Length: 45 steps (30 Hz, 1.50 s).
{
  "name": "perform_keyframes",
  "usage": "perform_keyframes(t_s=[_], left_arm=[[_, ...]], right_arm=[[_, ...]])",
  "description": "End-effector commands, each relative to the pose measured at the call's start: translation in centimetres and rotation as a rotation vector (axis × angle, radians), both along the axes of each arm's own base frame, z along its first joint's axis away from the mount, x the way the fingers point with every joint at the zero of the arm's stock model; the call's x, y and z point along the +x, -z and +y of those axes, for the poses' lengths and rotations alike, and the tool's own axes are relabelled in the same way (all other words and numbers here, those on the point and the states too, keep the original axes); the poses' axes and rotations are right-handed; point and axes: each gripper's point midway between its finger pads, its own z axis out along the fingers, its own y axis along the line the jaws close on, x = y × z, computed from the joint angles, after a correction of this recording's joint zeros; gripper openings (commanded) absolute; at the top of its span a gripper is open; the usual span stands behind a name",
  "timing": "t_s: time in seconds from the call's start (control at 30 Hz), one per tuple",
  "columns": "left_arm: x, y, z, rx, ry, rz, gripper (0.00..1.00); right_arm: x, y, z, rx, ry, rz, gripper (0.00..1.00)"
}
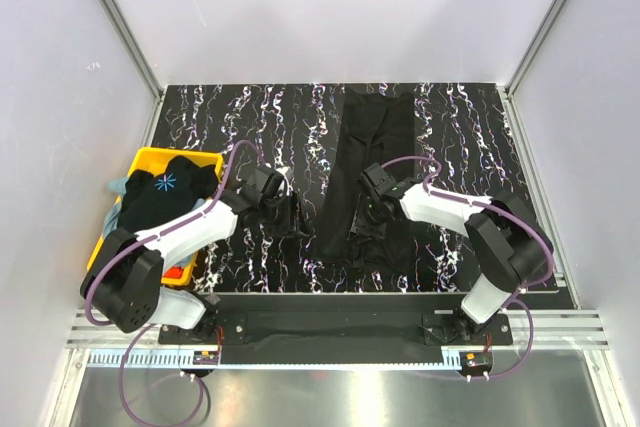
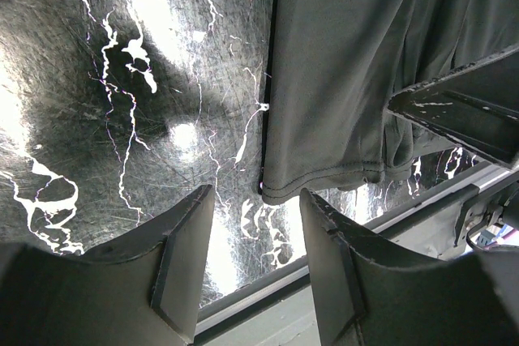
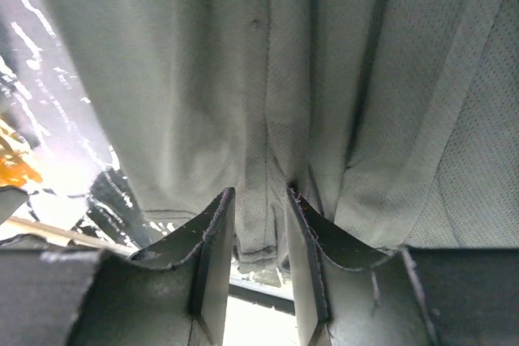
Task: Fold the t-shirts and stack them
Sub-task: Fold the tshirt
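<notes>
White panels close round a black marble-patterned tabletop veined in white (image 1: 240, 127), and on its right half lies the plain black soft-cloth t-shirt (image 1: 375, 147), drawn into a long narrow strip running from the far edge towards the near one. It is probably laid out this way so that its near end can be carried over for the next fold. The right gripper (image 3: 259, 196) sits at that near end; its fingers are drawn close together, with a bunched fold of the hem pinched between them, so I judge it to be grasping the shirt. The left gripper (image 2: 255, 196) hangs just left of the strip over bare tabletop, its fingers spread wide and holding nothing. The shirt's stitched left corner lies just beyond its fingertips, so it seems poised to take that corner. At the left edge stands a yellow plastic bin (image 1: 140, 162), heaped with a black shirt bearing a pale-blue starburst print (image 1: 165, 187) and other cloth waiting their turn.
</notes>
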Motion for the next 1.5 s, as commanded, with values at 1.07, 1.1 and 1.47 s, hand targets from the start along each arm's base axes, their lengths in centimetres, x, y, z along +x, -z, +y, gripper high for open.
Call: perform_keyframes(t_s=[1.07, 1.1, 1.47], left_arm=[[-0.1, 0.7, -1.1, -0.022, 0.046, 0.002, 0.57], [-0.3, 0.6, -1.4, -0.034, 0.063, 0.003, 0.58], [-1.3, 2.0, -3.4, -0.057, 0.125, 0.060, 0.61]], right_arm=[[-0.3, -1.8, -1.3, -0.073, -0.061, -0.111, 0.00], [-0.4, -1.6, -1.5, -0.080, -0.067, -0.112, 0.00], [-0.3, -2.4, -2.5, -0.082, -0.127, -0.217, 0.09]])
